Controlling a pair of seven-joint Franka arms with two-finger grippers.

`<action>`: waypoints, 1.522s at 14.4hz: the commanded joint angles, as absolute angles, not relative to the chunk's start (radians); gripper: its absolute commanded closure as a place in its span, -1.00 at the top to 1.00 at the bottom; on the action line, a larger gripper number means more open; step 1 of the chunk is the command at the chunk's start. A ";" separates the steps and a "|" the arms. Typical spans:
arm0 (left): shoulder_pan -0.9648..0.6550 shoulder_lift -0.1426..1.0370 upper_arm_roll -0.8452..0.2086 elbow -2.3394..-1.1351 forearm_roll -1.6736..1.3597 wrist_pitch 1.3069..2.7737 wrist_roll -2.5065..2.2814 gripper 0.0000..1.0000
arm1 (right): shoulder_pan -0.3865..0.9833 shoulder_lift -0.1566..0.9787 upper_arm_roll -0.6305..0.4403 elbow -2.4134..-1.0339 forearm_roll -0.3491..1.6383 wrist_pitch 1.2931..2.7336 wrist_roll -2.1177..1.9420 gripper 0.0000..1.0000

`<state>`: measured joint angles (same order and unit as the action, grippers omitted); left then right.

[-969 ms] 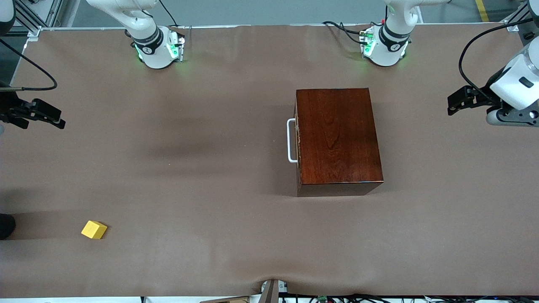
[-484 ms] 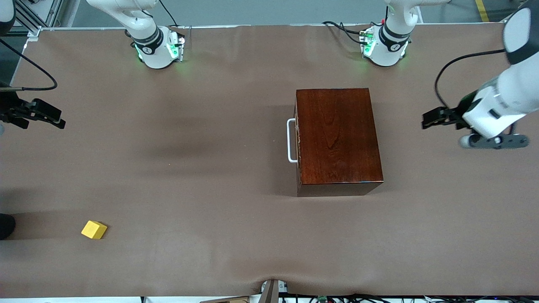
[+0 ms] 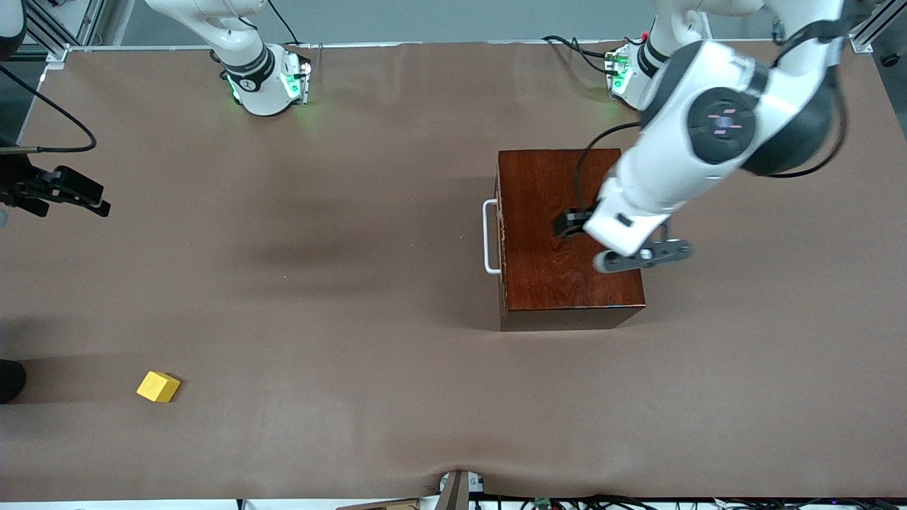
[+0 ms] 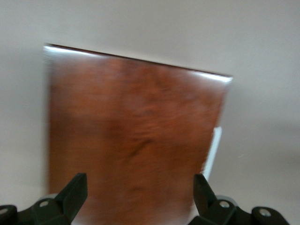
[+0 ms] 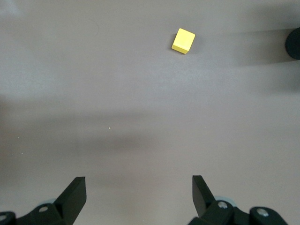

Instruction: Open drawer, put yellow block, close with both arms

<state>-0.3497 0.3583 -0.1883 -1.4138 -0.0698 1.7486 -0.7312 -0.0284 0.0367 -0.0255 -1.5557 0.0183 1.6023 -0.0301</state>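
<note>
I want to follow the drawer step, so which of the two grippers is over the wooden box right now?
The left gripper, open, is over the box. The right gripper, open, waits at the right arm's end of the table.

The left arm (image 3: pixel 680 163) hides part of the wooden box (image 3: pixel 553 276).

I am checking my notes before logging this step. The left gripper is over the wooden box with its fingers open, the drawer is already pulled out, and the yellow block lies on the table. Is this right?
Not quite: the drawer is closed, its white handle close against the wooden box, as the front view shows. The left gripper is over the box with open fingers, and the yellow block lies on the table.
</note>
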 commanded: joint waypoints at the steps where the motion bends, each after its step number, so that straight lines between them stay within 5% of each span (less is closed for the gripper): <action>1: -0.452 0.457 -0.173 -1.348 -0.017 1.840 -0.875 1.00 | -0.032 0.029 -0.023 -1.557 0.014 1.597 -0.025 1.00; 9: -0.655 0.693 -0.169 -1.238 0.198 1.931 -0.985 1.00 | -0.032 0.029 -0.023 -1.557 0.014 1.597 -0.026 1.00; 13: -0.745 0.709 -0.089 -1.246 0.202 1.962 -0.953 1.00 | -0.032 0.029 -0.023 -1.559 0.014 1.597 -0.026 1.00; 22: -0.745 0.732 -0.087 -1.249 0.179 1.838 -0.859 1.00 | -0.031 0.029 -0.023 -1.559 0.014 1.597 -0.026 1.00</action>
<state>-0.7411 0.7145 -0.0922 -1.2836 0.1876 1.8838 -0.8804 -0.0284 0.0367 -0.0256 -1.5557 0.0183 1.6018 -0.0301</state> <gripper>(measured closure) 0.000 0.000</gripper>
